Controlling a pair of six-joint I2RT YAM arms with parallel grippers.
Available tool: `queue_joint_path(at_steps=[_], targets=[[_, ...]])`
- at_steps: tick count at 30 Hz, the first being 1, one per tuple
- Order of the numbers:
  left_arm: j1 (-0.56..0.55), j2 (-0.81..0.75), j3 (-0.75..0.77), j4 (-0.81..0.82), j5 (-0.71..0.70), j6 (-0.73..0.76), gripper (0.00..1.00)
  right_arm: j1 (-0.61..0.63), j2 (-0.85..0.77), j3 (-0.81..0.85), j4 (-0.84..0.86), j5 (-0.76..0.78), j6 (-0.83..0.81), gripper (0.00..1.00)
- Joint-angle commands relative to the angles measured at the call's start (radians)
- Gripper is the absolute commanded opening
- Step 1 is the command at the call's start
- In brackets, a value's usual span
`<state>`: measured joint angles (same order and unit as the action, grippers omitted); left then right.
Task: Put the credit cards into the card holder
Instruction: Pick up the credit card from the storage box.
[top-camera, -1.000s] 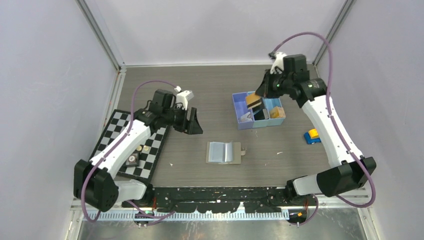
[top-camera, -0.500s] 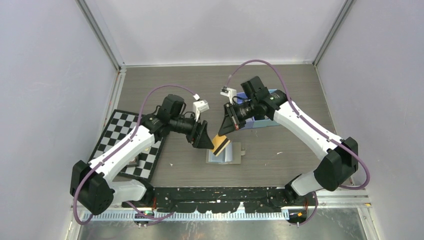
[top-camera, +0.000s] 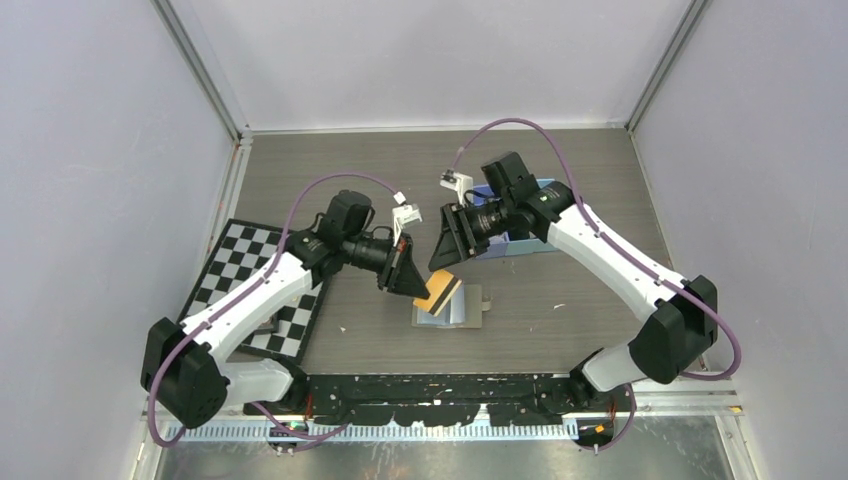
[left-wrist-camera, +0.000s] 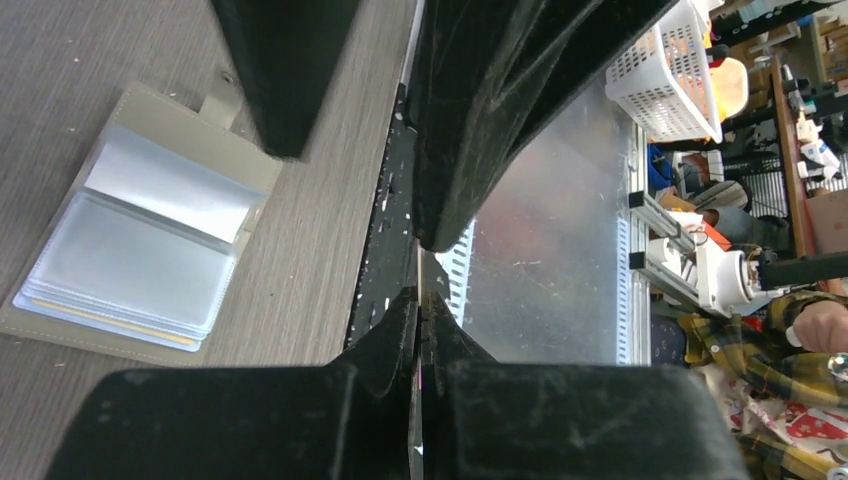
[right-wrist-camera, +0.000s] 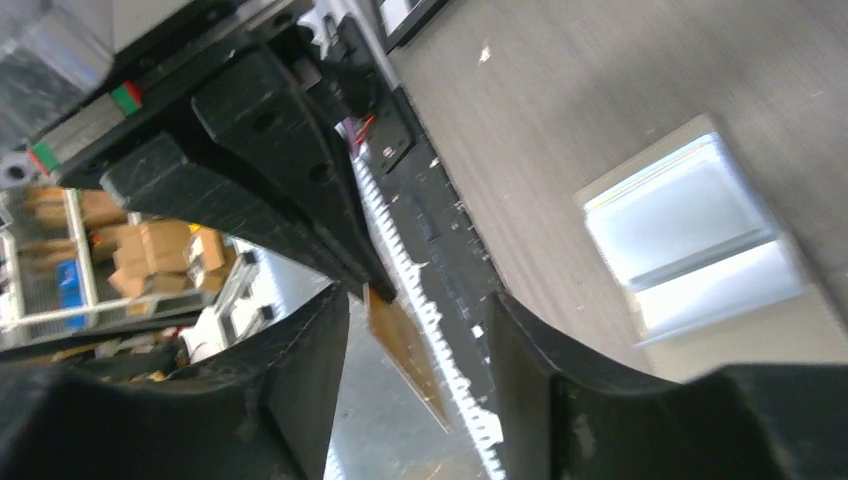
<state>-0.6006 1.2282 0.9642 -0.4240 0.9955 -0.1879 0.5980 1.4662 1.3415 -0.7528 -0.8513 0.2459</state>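
Note:
An orange credit card (top-camera: 438, 291) hangs tilted high above the open card holder (top-camera: 455, 306), pinched at its upper left end by my shut left gripper (top-camera: 408, 278). In the left wrist view that gripper (left-wrist-camera: 420, 296) is closed with the thin card edge-on between its tips, and the card holder (left-wrist-camera: 140, 250) lies open on the table at the left, clear pockets up. My right gripper (top-camera: 446, 247) stands open just above and to the right of the card. From the right wrist, the orange card (right-wrist-camera: 408, 358) hangs free between the spread fingers (right-wrist-camera: 300, 370), and the card holder (right-wrist-camera: 690, 235) is at the right.
A blue compartment tray (top-camera: 521, 244) sits behind the right arm, mostly hidden by it. A chessboard (top-camera: 232, 262) lies at the left under the left arm. The black base rail (top-camera: 430, 385) runs along the near edge.
The right arm brought the orange card from the tray to above the card holder. The left gripper has closed on it and the right gripper has opened and let go.

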Motion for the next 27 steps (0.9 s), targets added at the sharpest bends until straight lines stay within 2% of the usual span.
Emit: queue_joint_path(at_steps=[1, 3, 7, 10, 14, 18, 22, 27], targets=[[-0.003, -0.034, -0.024, 0.109, -0.041, -0.080, 0.00, -0.049, -0.107, -0.056, 0.160, 0.163, 0.140, 0.63], [-0.002, -0.066, -0.077, 0.220, -0.113, -0.175, 0.00, -0.058, -0.167, -0.146, 0.300, 0.235, 0.231, 0.69], [-0.004, -0.150, -0.224, 0.527, -0.276, -0.388, 0.00, -0.056, -0.251, -0.322, 0.597, 0.241, 0.446, 0.71], [-0.003, -0.199, -0.278, 0.605, -0.385, -0.463, 0.00, -0.054, -0.303, -0.425, 0.777, 0.250, 0.547, 0.71], [-0.002, -0.220, -0.329, 0.709, -0.430, -0.555, 0.00, -0.034, -0.304, -0.506, 0.922, 0.216, 0.648, 0.67], [-0.003, -0.220, -0.383, 0.820, -0.450, -0.632, 0.00, 0.006, -0.281, -0.531, 0.983, 0.215, 0.678, 0.59], [-0.003, -0.225, -0.396, 0.839, -0.462, -0.647, 0.00, 0.017, -0.261, -0.548, 1.030, 0.221, 0.714, 0.38], [-0.004, -0.242, -0.403, 0.825, -0.482, -0.640, 0.00, 0.017, -0.246, -0.585, 1.063, 0.248, 0.744, 0.23]])
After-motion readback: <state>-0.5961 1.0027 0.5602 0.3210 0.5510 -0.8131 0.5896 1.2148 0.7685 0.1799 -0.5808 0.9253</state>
